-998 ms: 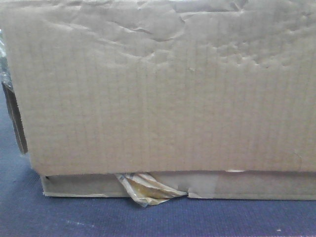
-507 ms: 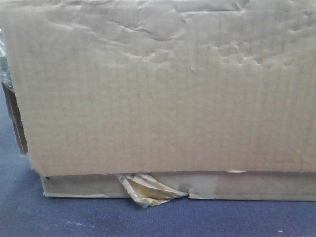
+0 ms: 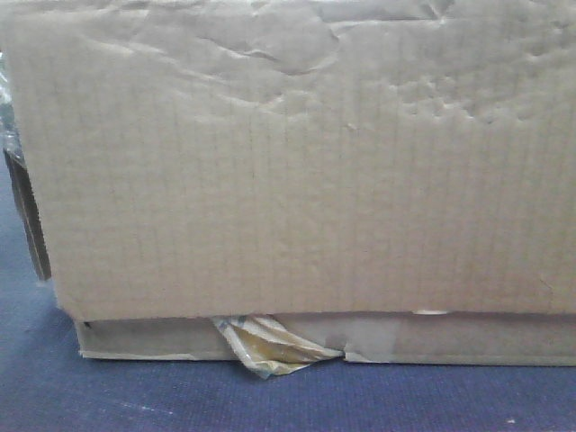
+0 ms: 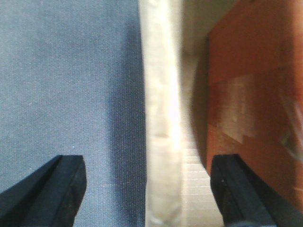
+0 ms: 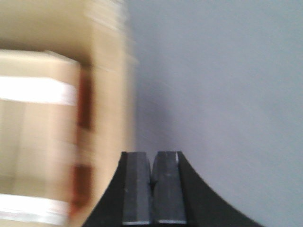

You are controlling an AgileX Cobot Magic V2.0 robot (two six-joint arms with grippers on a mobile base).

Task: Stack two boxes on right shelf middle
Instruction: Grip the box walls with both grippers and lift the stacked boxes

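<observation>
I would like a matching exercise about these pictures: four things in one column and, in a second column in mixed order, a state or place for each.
Column one
1. left gripper
2. right gripper
3. tape scrap
4. box

Column two
A. creased tan face, fills most of the front view
B. jaws shut, beside the box
C. jaws open, with the box wall between them
D. crumpled, yellowish-brown, sticks out at the box's bottom edge

Pairs: 1-C, 2-B, 3-D, 4-A
</observation>
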